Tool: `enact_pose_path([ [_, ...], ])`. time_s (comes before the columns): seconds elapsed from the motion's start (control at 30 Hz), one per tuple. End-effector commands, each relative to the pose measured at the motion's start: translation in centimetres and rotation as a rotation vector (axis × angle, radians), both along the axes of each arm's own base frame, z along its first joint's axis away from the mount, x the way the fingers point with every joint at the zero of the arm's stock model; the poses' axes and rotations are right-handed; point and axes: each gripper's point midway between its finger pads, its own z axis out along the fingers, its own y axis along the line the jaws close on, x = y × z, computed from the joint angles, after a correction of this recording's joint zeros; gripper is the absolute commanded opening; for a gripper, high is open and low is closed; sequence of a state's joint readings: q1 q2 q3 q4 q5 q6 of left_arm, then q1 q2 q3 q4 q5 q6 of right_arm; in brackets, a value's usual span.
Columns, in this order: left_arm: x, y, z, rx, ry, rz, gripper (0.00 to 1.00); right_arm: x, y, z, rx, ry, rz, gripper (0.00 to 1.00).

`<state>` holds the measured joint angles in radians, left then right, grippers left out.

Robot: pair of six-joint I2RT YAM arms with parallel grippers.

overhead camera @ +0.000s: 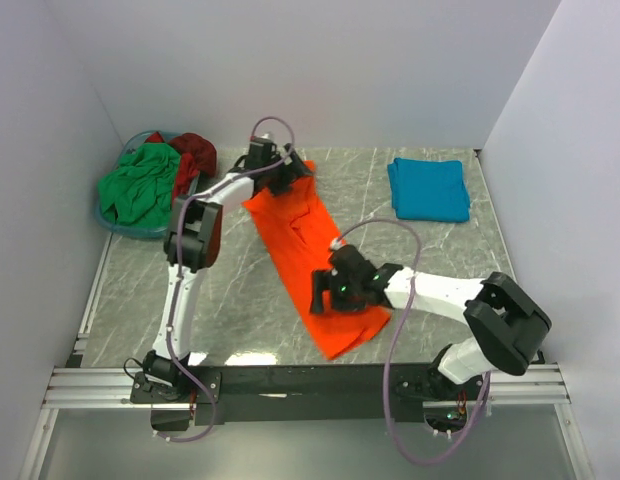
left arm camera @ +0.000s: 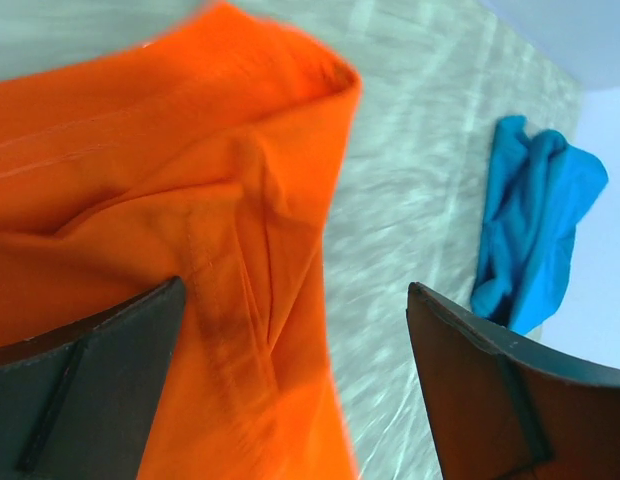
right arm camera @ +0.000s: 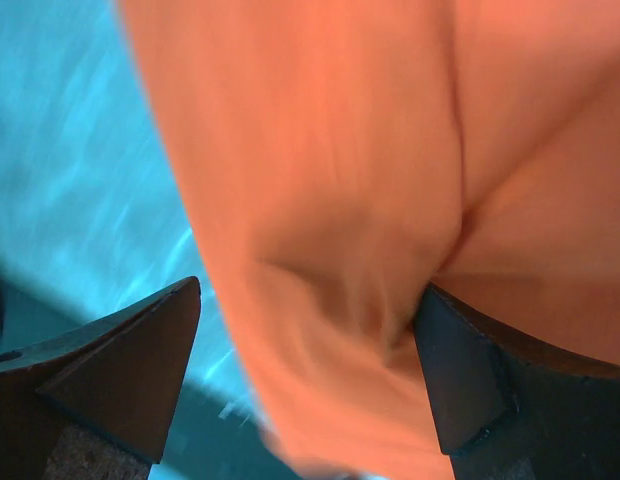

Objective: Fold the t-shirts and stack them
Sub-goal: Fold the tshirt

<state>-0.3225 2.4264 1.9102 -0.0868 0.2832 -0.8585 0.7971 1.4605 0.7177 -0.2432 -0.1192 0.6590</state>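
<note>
The left gripper (overhead camera: 287, 172) and right gripper (overhead camera: 320, 292), both wide open and empty, should pinch evenly the two ends of the bright orange cloth t-shirt (overhead camera: 305, 240)

The left arm (overhead camera: 187, 243) stretches toward the table's (overhead camera: 450, 250) far edge, left gripper (overhead camera: 281, 171) tipped down, jaws spread wide. The right arm (overhead camera: 445, 293) folds leftward across the middle, with the right gripper (overhead camera: 321, 291) low, jaws likewise wide apart.

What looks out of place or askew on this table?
The orange t-shirt lies diagonally across the table, a long creased strip, unlike the teal t-shirt folded neatly at the far right. Nothing looks spilled or damaged.
</note>
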Motion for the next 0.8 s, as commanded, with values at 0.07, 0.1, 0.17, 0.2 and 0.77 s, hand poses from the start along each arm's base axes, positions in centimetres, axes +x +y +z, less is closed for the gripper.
enact_pose_path([
  [0.07, 0.5, -4.8, -3.2, 0.0, 0.057, -0.042, 0.99, -8.7, 3.7, 0.2, 0.023, 0.18, 0.237, 0.92],
  [0.1, 0.8, -5.1, -4.8, -0.014, 0.074, -0.04, 0.99, -9.3, 4.3, 0.5, 0.021, 0.171, 0.276, 0.92],
  [0.17, 1.9, -5.7, -4.1, -0.057, 0.058, -0.024, 0.99, -9.3, 4.9, 0.9, 0.011, 0.152, 0.305, 0.92],
  [0.2, 2.5, -5.8, -4.5, -0.07, 0.051, -0.007, 0.99, -9.5, 5.1, 1.1, 0.014, 0.149, 0.32, 0.92],
  [0.77, 2.5, -5.8, 16.7, -0.14, -0.305, -0.03, 1.0, -4.2, 3.4, 9.3, -0.005, -0.132, 0.126, 0.97],
])
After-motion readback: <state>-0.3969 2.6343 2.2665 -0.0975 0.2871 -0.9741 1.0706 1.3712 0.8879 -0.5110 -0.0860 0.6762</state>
